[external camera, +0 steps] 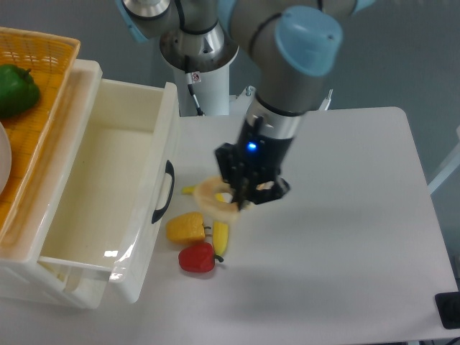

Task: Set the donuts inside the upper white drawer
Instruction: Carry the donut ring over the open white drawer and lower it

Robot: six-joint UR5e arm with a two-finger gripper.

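One donut (213,196), a pale beige ring, sits just right of the drawer's front, above a banana. My gripper (241,195) points down at the donut's right rim and is shut on it; the fingertips are partly hidden by the gripper body. The donut looks slightly tilted, and it is off the table. The other donut is mostly hidden behind the gripper. The upper white drawer (86,215) is pulled open at the left, its black handle (164,192) facing the donut; its inside shows nothing in it.
A yellow-orange chunky vegetable (187,228), a banana (221,238) and a red pepper (198,259) lie close below the donut. An orange woven basket (50,72) with a green pepper (16,90) sits on top of the drawer unit at the far left.
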